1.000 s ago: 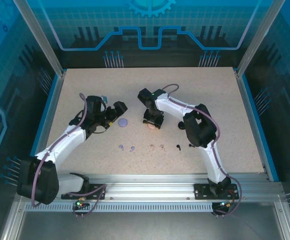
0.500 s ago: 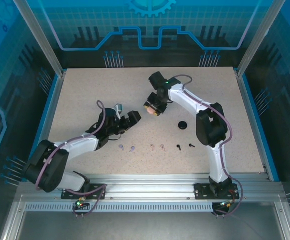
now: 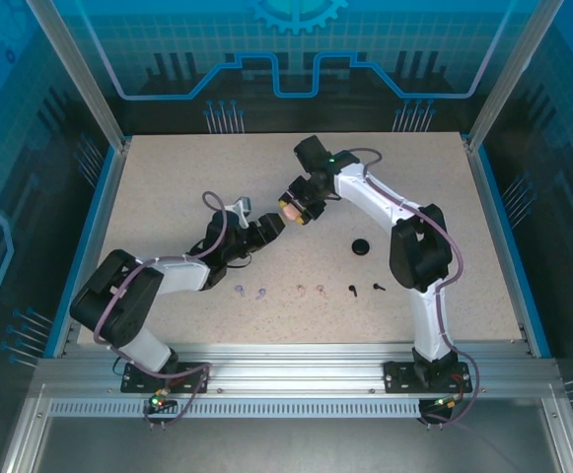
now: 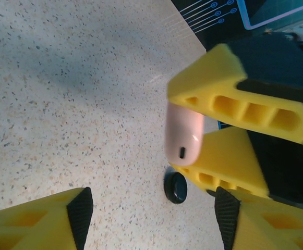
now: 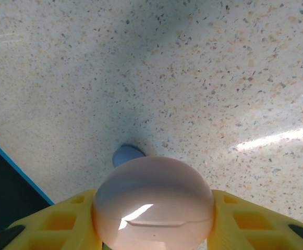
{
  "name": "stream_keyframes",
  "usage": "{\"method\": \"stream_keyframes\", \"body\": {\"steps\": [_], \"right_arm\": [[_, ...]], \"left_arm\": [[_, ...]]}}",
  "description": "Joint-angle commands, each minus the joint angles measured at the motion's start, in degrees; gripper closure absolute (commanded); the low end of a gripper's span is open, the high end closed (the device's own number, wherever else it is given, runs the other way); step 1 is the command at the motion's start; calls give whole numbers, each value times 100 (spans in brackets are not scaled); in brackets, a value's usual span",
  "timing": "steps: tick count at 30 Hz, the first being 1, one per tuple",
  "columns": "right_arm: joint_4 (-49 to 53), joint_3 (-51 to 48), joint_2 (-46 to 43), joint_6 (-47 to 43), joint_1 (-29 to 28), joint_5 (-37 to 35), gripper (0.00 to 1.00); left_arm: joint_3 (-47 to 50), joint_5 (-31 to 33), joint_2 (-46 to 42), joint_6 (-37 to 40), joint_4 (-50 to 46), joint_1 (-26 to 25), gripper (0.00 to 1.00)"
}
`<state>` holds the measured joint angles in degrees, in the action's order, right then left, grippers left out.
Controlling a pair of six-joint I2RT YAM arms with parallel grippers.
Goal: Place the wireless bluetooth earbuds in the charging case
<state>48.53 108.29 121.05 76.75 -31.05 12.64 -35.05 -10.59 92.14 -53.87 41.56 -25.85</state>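
Pink case (image 5: 154, 200) pinched in right tool (image 3: 295, 209) (far from table (image 3: 168, 177) edges), left tool (image 3: 270, 228) spread

The left arm (image 3: 168, 276) lies low over the surface (image 3: 168, 177). It is folded back at its base and stretched toward the middle, and the left hand (image 3: 268, 228) points up and to the right. Its yellow fingers (image 4: 41, 224) stand well apart with nothing between them. The right arm (image 3: 404, 227) rises from its base, bends at the elbow and reaches back and left. Its wrist is turned down, so the right hand (image 3: 296, 207) hangs above the surface, tips toward the left hand. Its fingers (image 4: 234, 104) are clamped on either side of a pink case (image 5: 154, 200). The two hands are near each other.
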Motion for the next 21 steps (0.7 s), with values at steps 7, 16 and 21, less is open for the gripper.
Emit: {"method": "stream_keyframes", "body": {"steps": [7,16,21], "right_arm": [[164,-98,-451,99,-82,1,69],[192,-111,-481,68,-114,1,69],[192,-122,-504,63,-121,-15,69]], "left_arm": [[-517,205,404,73,527,-126,44],[-731,284,634,28,620,-168,50],[-819,294,729,18,636,-167,55]]}}
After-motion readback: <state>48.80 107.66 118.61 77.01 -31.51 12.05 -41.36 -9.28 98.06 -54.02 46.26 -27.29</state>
